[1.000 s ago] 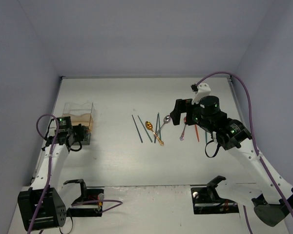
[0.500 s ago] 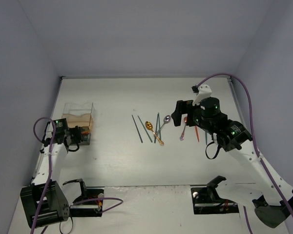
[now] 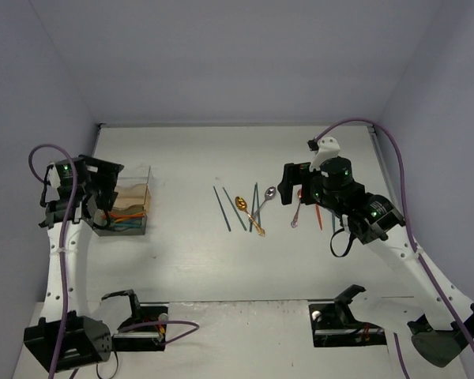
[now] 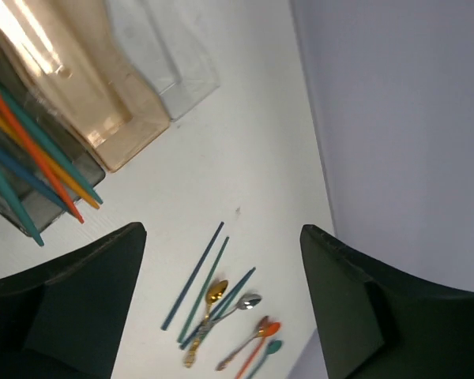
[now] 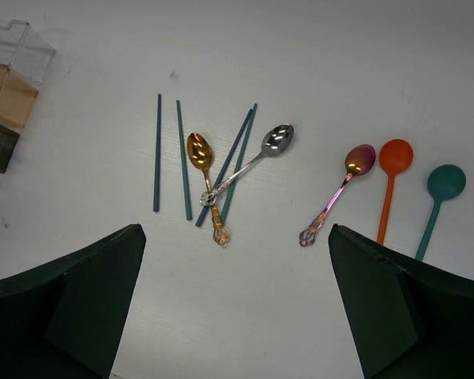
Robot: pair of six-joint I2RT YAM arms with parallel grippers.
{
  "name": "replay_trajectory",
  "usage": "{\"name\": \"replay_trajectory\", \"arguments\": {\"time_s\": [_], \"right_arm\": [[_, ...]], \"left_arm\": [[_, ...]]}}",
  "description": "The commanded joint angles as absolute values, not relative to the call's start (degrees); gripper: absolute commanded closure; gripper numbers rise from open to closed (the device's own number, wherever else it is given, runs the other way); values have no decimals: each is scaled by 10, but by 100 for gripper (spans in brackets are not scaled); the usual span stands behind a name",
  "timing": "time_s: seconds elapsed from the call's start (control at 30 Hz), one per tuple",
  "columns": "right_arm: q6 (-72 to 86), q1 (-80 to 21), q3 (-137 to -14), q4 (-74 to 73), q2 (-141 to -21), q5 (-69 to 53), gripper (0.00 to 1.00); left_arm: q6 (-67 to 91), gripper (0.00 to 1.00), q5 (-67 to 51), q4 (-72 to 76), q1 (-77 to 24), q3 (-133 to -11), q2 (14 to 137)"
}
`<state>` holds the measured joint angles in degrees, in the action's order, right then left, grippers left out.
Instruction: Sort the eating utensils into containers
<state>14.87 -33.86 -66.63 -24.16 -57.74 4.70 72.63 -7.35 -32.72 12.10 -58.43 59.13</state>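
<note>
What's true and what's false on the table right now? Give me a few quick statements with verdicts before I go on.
1. The right gripper is clamped on something. False: it is open and empty.
2. The silver spoon lies across two chopsticks. True.
3. The left gripper is open. True.
4. The box's tan compartment holds the utensils. False: they sit in the dark compartment beside it.
5. Only three spoons lie loose on the table. False: there are five.
</note>
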Motion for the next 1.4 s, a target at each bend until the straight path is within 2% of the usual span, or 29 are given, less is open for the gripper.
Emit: {"name": "replay_trajectory", "arguments": {"time_s": [0.0, 0.1, 0.2, 0.37, 0.5, 0.8, 1.13, 1.37], "right_arm": [[141, -333, -667, -217, -609, 32, 0], [147, -327, -665, -219, -626, 24, 0], [156, -322, -665, -219, -638, 24, 0], [168, -319, -653, -219, -635, 44, 0], [178, -316, -634, -219, -619, 52, 0], [188, -312, -604, -223, -576, 43, 0], [177, -310, -591, -235, -542, 33, 0], [164, -309, -584, -241, -529, 33, 0]], "left_arm": [[541, 20, -50, -387, 74, -681, 584], [481, 15, -33, -404, -10, -713, 599], [469, 15, 2, -412, -109, -735, 636], [512, 15, 122, -413, -292, -755, 732], [557, 15, 145, -412, -362, -795, 836], [638, 17, 164, -409, -430, -890, 1040], [715, 36, 164, -408, -434, -883, 1114], [735, 43, 157, -409, -434, -874, 1143]]}}
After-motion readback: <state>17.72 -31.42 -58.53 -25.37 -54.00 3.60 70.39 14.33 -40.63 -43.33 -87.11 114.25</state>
